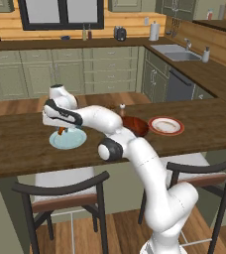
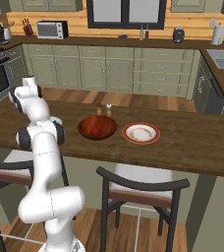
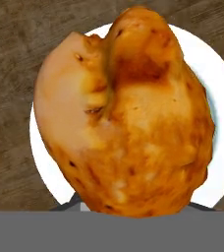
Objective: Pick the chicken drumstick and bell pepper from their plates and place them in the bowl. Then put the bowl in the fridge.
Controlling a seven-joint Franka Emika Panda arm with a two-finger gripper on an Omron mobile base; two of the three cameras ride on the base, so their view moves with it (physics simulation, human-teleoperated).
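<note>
The hand (image 1: 61, 130) grips the glossy, lumpy orange-brown drumstick (image 3: 128, 118) over a flat round plate (image 3: 217, 98) on the wood-grained surface (image 3: 11, 49).

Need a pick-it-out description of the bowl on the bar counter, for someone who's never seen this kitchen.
Start at the long dark wooden counter with two stools in front. Near its middle, between a pale blue plate under the arm's claw and a red-rimmed plate, sits the bowl. It alone is deep, glossy reddish-brown wood, with something small and red inside.

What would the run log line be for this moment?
phase: lifting | gripper: closed around chicken drumstick | drumstick: over pale blue plate | bowl: holds bell pepper
</note>
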